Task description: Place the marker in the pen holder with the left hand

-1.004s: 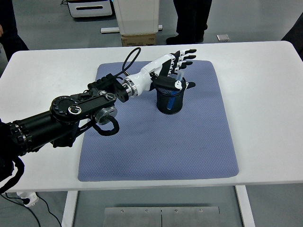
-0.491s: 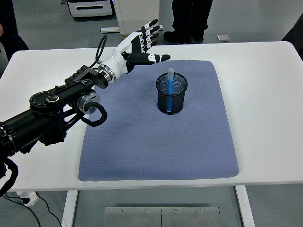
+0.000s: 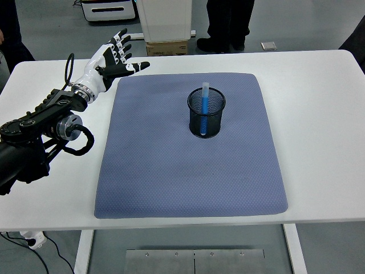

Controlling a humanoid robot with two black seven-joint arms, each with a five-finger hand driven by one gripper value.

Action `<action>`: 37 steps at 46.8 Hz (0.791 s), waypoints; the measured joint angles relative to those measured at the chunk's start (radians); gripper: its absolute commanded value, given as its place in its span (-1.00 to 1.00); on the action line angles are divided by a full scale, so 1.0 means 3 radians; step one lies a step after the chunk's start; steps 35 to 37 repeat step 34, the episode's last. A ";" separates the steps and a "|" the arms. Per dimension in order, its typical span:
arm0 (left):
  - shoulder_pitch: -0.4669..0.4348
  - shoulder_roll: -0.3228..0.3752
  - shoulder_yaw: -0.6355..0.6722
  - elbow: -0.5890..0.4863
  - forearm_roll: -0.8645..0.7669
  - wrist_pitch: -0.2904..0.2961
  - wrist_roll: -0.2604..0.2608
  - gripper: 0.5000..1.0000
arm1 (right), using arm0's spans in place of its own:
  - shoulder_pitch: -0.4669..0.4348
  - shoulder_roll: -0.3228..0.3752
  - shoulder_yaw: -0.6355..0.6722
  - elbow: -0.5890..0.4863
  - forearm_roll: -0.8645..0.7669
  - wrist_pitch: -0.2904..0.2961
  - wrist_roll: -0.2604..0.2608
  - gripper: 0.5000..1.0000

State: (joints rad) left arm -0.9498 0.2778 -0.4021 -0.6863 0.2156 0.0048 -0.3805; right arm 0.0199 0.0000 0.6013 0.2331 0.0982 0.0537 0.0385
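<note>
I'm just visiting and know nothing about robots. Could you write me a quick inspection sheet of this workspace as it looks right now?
Surface: white table with a blue-grey mat lying flat on it.
Job's things: blue marker stands tilted inside the black mesh pen holder, which is upright on the mat.
Clutter: nothing seen on the table.
Hands: left hand is open, fingers spread, over the table's far left corner, apart from the holder and holding nothing. Right hand not in view.
Cables: a black cable loops along the left arm; another cable trails on the floor under the table.
Surroundings: people's legs, a white cabinet and a cardboard box beyond the far edge.
</note>
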 measured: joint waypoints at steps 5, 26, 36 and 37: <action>0.0120 0.0001 -0.0014 0.0010 -0.0025 0.0176 -0.0186 1.00 | 0.0000 0.0000 0.0000 0.0000 0.0000 0.0000 -0.0001 1.00; 0.0422 0.0375 -0.0026 0.0006 -0.0520 0.0087 -0.0498 1.00 | 0.0003 0.0000 -0.0001 0.0000 0.0000 -0.0003 -0.0001 1.00; 0.0479 0.0439 -0.0026 0.0004 -0.0635 -0.0028 -0.0511 1.00 | 0.0022 0.0000 0.0003 0.0024 -0.0002 0.0000 -0.0022 1.00; 0.0479 0.0439 -0.0026 0.0004 -0.0635 -0.0028 -0.0511 1.00 | 0.0022 0.0000 0.0003 0.0024 -0.0002 0.0000 -0.0022 1.00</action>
